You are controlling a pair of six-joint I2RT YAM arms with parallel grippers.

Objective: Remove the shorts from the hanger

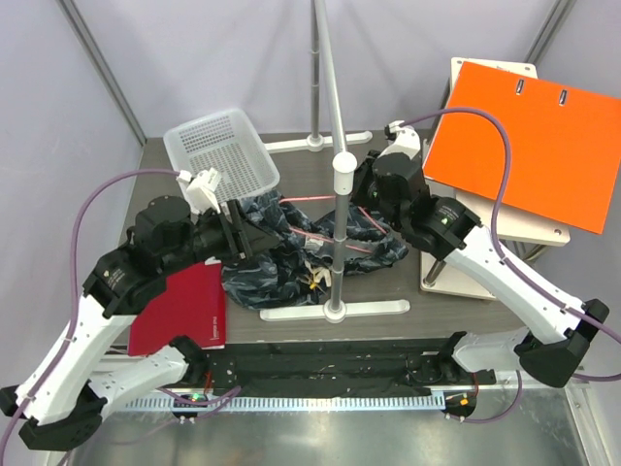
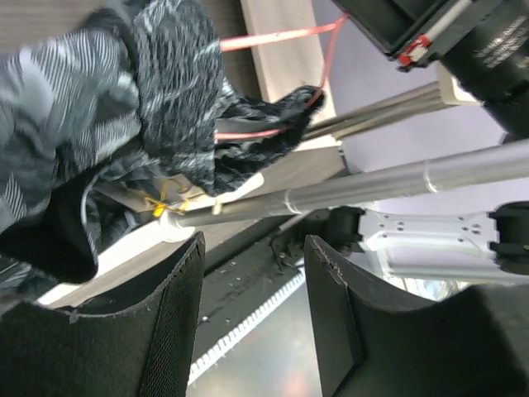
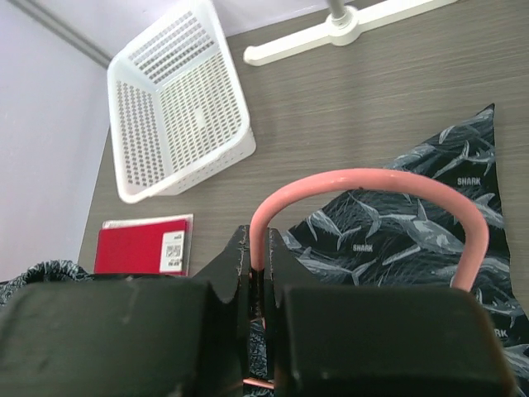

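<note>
While the right gripper is clamped on the hook of the hanger, the left gripper holds its 2 fingers apart beside the shorts, heaped centre-frame in the top view.

hanger hook's ends hidden behind right tool, shorts blurred, cut off at left edge
</note>
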